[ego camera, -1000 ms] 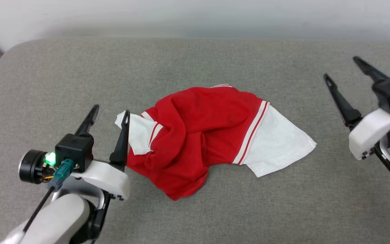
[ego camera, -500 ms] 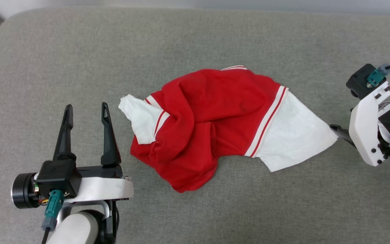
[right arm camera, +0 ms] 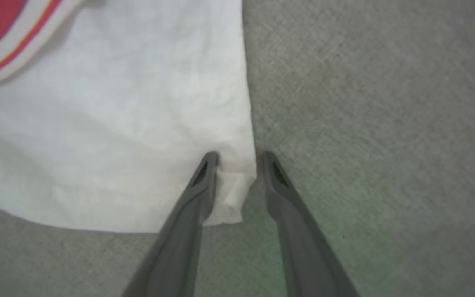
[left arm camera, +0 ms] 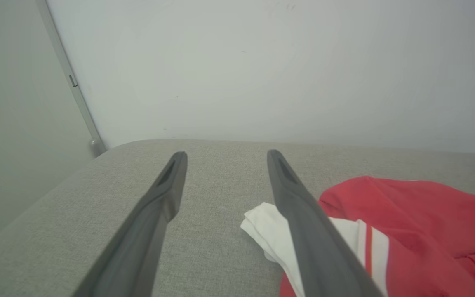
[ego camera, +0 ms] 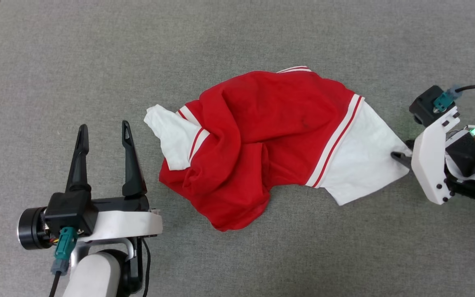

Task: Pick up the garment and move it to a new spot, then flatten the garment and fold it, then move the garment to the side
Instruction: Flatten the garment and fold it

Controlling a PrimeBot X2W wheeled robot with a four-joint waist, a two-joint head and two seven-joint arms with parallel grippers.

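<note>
The garment (ego camera: 262, 140), a red T-shirt with white sleeves and striped trim, lies crumpled in the middle of the grey cushion. My right gripper (ego camera: 398, 153) points left at the outer corner of the right white sleeve (ego camera: 365, 156). In the right wrist view its two fingers (right arm camera: 239, 154) straddle that sleeve corner (right arm camera: 118, 123), with a gap still between them and cloth in the gap. My left gripper (ego camera: 104, 126) stands open just left of the left white sleeve (ego camera: 167, 132), not touching it. The left wrist view has this gripper (left arm camera: 226, 152) beside the garment (left arm camera: 406, 218).
The grey fabric cushion (ego camera: 262, 255) spreads wide on all sides of the shirt. A pale wall (left arm camera: 262, 62) rises behind its far edge, with a rounded cushion corner (left arm camera: 109, 152) at the far left.
The head camera has tilted down. My right gripper swung round and came down onto the right sleeve's corner, its fingers narrowing. My left gripper drew back from the left sleeve and now holds still.
</note>
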